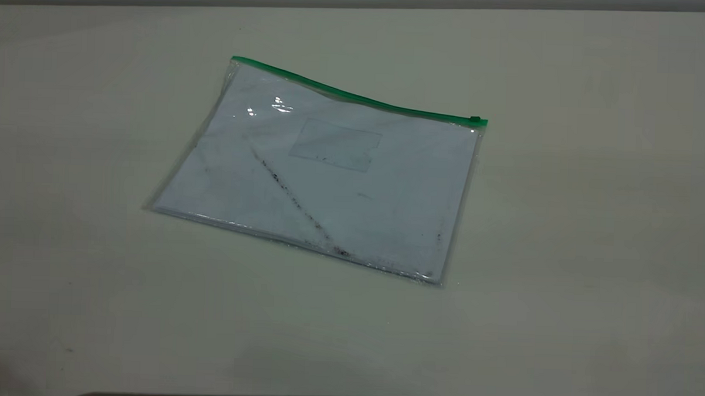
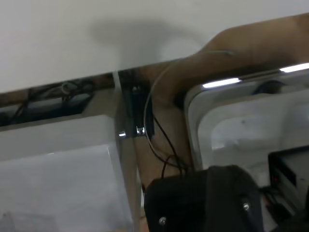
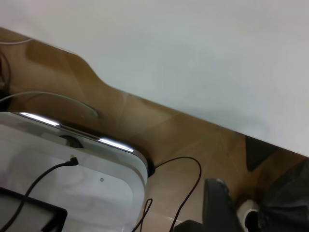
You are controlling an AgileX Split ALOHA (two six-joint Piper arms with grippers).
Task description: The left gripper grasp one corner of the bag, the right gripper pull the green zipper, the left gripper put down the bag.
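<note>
a wide, pale cream table (image 1: pixel 591 241) is filling nearly the whole outside view, with a strip of grey wall running along its far edge. the bag (image 1: pixel 324 179) is lying flat near the middle of the table, turned at a slant, with white paper inside and a dark smudged streak running diagonally across it. the green zipper (image 1: pixel 356 97) is running along the bag's far long edge, its small slider sitting at the right-hand end. neither claw is showing over the table. the left wrist view is looking past the table edge to a wooden floor (image 2: pixel 251 48) and loose cables. the right wrist view is showing floor too. i cannot tell whether either claw is released or clenched.
</note>
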